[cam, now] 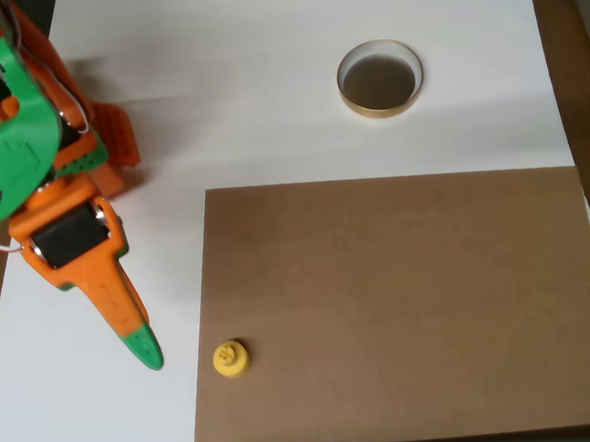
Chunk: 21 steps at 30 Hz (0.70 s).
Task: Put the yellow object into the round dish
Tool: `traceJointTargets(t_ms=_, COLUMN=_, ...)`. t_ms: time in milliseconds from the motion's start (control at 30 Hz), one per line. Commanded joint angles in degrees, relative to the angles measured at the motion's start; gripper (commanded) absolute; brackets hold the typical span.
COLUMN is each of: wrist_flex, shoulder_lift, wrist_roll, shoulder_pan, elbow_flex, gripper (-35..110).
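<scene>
Since the yellow object (230,358) sits at the brown mat's (400,305) left edge, far from the round dish (379,78), we judge it light, rigid; pinch its knob. Gripper (142,346) spread: mostly open.

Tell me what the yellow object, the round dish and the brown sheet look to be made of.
The yellow object: likely plastic, going by its bright uniform colour and moulded knob. The round dish: unclear, perhaps metal or glazed ceramic; its pale gold rim has a slight sheen around a dull dark inside. The brown sheet: probably cardboard or fibreboard, flat, matte and evenly tan.
</scene>
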<state>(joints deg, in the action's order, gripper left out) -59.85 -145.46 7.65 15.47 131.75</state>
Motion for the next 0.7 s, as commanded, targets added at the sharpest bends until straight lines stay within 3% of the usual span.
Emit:
traceJointTargets(t_ms=0, wrist_flex=-3.08, shoulder_lift=6.94, wrist_roll=0.0, shoulder_pan=-0.18, elbow_flex=-9.49, gripper=36)
traceJointTargets(t_ms=667, wrist_flex=-11.34, shoulder_lift=41.66, wrist_roll=-0.53, shoulder_pan=-6.86, elbow_flex=-27.25, gripper=34)
